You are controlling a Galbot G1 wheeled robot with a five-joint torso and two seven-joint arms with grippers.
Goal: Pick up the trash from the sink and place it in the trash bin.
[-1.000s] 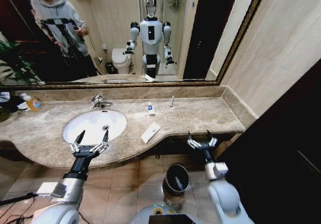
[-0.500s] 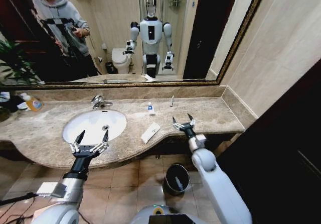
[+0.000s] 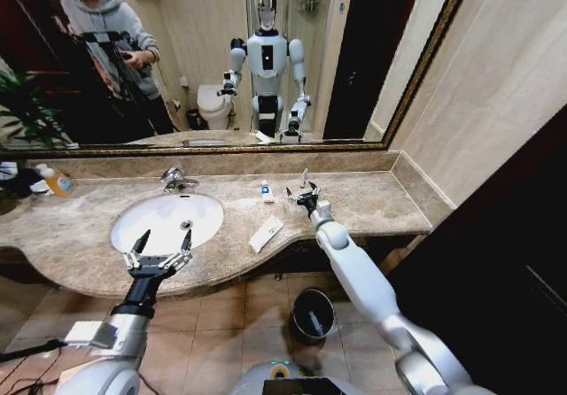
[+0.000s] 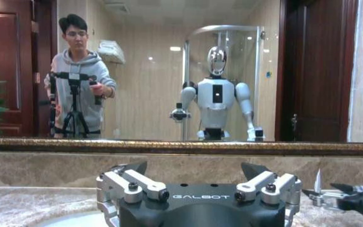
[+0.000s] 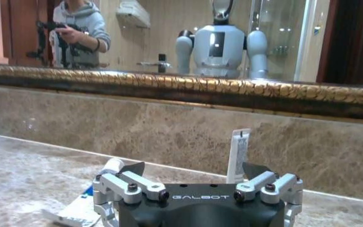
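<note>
The step in hand looks like a reach for the small upright tube standing at the back of the marble surface. To do it well, the right claw should line up so the tube sits centred between its fingers, go in level and low, and close only when both pads flank the tube, since so thin and tall a thing will likely tip at a sideways nudge.

The right claw is spread wide and holds nothing; the tube stands just ahead of it, near the wall, not yet touched. In the right wrist view the tube rises just beyond the gap between the fingers, nearer 1 of them, and a white-blue tube lies close beside the claw. A flat white packet lies farther off, back toward the robot.

The left claw hovers over the near rim of the sink, fingers wide apart, empty. The trash bin stands on the floor below the surface.
</note>
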